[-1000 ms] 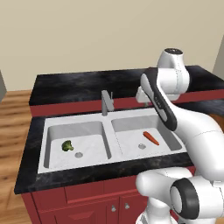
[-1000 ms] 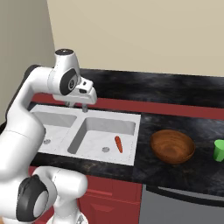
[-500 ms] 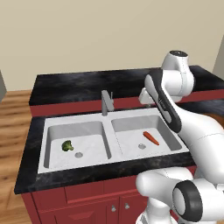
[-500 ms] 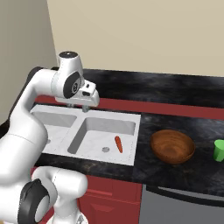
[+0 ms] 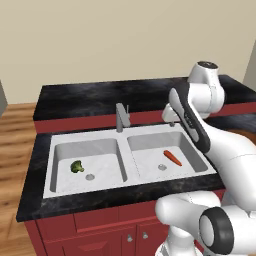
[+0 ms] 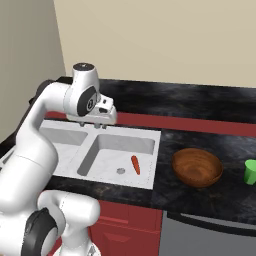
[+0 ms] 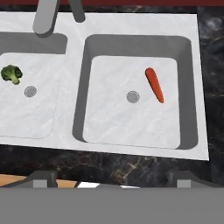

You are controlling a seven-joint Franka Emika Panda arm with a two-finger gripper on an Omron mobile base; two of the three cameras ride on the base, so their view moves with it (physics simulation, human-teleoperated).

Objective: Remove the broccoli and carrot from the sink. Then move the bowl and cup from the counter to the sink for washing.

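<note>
Your gripper point(image 6: 100, 125) hangs high over the front of the sink point(image 5: 125, 178), above the right basin, holding nothing. The fingers are tiny in both base views and only their tips poke up in the hand view, but you can tell they're spread, not closed.

The carrot point(image 7: 154, 84) lies flat on the right basin floor, just right of that basin's drain point(image 7: 132, 96), apart from it; also seen at point(image 5: 172, 157) and point(image 6: 135, 164). The broccoli point(image 7: 11, 73) sits in the left basin, up-left of its drain, not touching; also at point(image 5: 76, 166).

The faucet point(image 5: 121, 116) stands at centre back between the basins. The bowl point(image 6: 197, 166) rests upright on the counter point(image 6: 165, 187) right of the sink. The cup point(image 6: 250, 171) stands further right, well apart from the bowl.
</note>
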